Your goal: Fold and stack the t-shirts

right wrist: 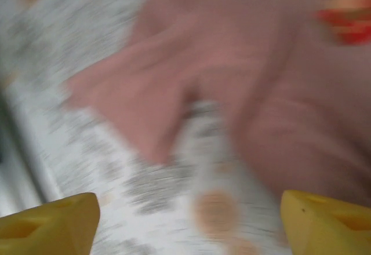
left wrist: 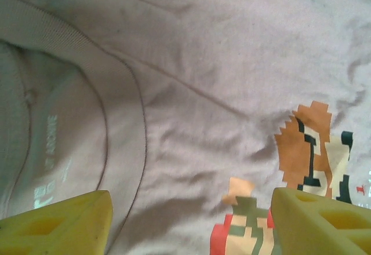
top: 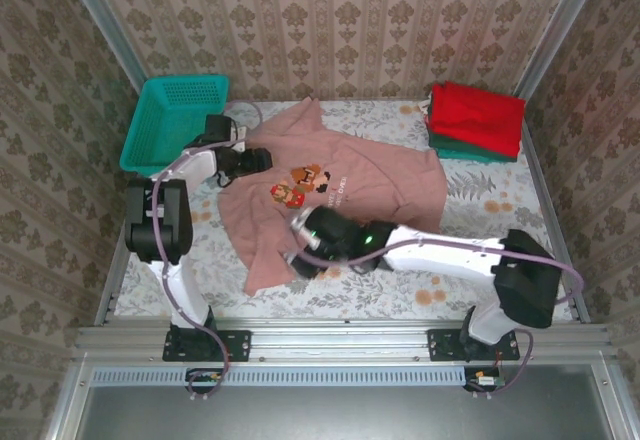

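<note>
Dusty-pink cloth takes the middle of the table. The pink t-shirt lies there opened out but wrinkled, with the pixel-art print facing up. Its collar points to the left side and one corner reaches down toward the near edge.

From the top view I see the left gripper at the collar end of this shirt. In its wrist camera the two yellow fingers stand wide apart, with nothing between them. Under them are the collar, the pink cloth and the print. I cannot tell if the fingertips touch the cloth or hang just above it.

The right gripper is over the near-left part of the shirt, beside the corner that hangs toward me. Its wrist picture is much smeared, but the yellow fingers are clearly apart and hold nothing. Below them I see the pink cloth and the flowered table cover.

At the far right corner the red t-shirt lies folded on top of the dark green t-shirt, of which only an edge is visible. This pile is well apart from both arms. A teal mesh basket stands at the far left, near the left arm.
</note>
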Controlling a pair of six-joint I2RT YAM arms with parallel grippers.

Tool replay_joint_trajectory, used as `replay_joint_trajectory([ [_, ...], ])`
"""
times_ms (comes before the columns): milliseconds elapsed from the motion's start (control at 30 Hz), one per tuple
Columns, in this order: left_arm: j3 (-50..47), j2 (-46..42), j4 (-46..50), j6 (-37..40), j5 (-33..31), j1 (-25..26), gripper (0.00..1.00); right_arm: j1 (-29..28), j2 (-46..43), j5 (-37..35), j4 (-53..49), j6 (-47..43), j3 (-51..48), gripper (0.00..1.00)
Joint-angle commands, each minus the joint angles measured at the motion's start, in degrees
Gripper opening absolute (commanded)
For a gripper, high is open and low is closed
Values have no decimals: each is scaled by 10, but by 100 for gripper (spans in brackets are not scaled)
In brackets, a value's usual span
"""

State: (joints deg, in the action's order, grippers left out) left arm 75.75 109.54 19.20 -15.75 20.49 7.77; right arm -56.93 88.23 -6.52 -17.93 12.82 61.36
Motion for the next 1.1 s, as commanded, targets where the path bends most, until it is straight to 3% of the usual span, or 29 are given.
replay_joint_trajectory([
  [0,-31,31,10,-5,-11,-13,73,135,-3,-165,-164,161,-13,87],
  [100,-45,39,7,-13,-17,-14,74,226,11,-148,-175,186,-37,87],
  [233,-41,53,32,-12,-38,-24,75,277,51,-136,-165,172,-44,86],
  [367,-41,46,47,-13,-37,-39,75,281,94,-122,-196,175,-32,77],
  [567,-44,1,68,-3,-46,-39,77,276,29,-119,-188,210,-104,79],
  [600,-48,-12,69,-3,-41,-38,77,281,21,-121,-181,210,-113,76],
  [667,-58,-45,69,-6,-41,-35,79,289,19,-114,-180,204,-112,60],
  [700,-64,-65,70,-6,-41,-31,79,289,21,-114,-190,203,-103,47],
  [767,-74,-100,71,-6,-39,-29,81,288,14,-102,-190,197,-98,36],
  [867,-96,-148,73,-8,-43,-27,85,289,3,-116,-186,200,-105,33],
  [967,-139,-213,67,-18,-45,-23,90,290,-6,-114,-179,207,-98,44],
  [1067,-207,-276,45,-34,-47,-10,100,290,-24,-93,-152,215,-98,44],
])
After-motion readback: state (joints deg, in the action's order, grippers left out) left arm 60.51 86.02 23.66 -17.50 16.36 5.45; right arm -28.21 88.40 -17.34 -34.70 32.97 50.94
